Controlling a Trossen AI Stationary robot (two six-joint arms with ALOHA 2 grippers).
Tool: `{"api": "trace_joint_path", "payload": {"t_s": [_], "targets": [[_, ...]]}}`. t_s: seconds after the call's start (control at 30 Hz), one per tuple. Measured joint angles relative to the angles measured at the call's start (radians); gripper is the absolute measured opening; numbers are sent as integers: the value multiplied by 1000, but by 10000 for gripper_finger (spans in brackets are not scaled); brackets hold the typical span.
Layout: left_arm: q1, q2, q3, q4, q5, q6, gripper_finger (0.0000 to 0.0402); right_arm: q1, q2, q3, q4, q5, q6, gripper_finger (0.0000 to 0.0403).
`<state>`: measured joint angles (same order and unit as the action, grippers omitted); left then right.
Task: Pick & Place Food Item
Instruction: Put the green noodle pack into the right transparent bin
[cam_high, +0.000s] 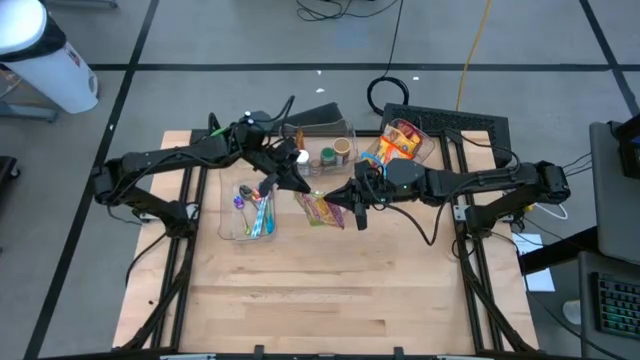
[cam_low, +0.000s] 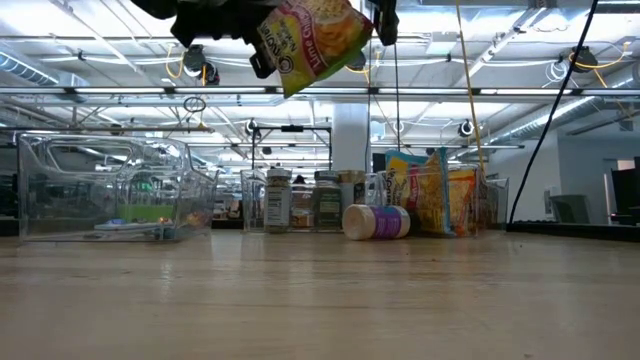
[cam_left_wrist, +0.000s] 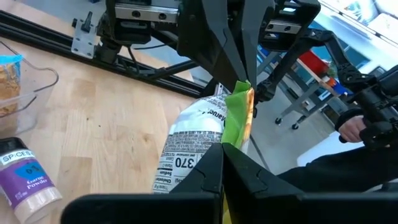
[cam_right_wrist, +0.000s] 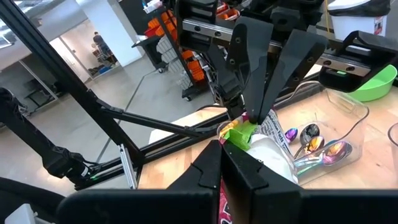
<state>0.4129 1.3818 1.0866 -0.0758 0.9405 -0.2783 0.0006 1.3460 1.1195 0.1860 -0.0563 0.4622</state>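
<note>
Yellow-green snack packet (cam_high: 320, 209) is off the table, held up in the air by both grippers, roughly mid-table toward the 12 o'clock side. Left gripper (cam_high: 297, 183) is clamped on its end at about 10 o'clock, right gripper (cam_high: 356, 206) clamped on the same end, close beside it. So the packet's long axis runs away from both grippers, slanting from 10 to 4 in the high view. Neither arm is nearer, both have it. Looks like a handover imo; whichever lets go decides where it ends up.

From the packet, the clear bin w/ spoons (cam_high: 247, 210) is at 9 o'clock, just beside it on the left arm's side. Bin of snack bags (cam_high: 402, 143) sits at about 1 o'clock, near the right arm's wrist.

Writing: low view shows the packet (cam_low: 312, 38) front, can make out "Lim..." on a label, rest too small. Left wrist view shows the back w/ "370" on the nutrition panel. Spice jar (cam_left_wrist: 26, 178) lying on the wood reads "SPICES" and "Garlic Powder".
</note>
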Motion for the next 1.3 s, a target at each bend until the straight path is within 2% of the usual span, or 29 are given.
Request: {"api": "trace_joint_path", "payload": {"t_s": [0.5, 1.0, 1.13, 1.3], "targets": [[3, -2, 0, 86, -8, -38, 2, 0, 0, 0, -4, -1, -7, 0], [6, -2, 0, 88, 0, -39, 1, 0, 0, 0, -12, 0, -7, 1], [5, -2, 0, 88, 1, -39, 1, -1, 0, 0, -11, 1, -4, 13], [5, -2, 0, 87, 1, -46, 0, -2, 0, 0, 10, 2, -4, 48]]}}
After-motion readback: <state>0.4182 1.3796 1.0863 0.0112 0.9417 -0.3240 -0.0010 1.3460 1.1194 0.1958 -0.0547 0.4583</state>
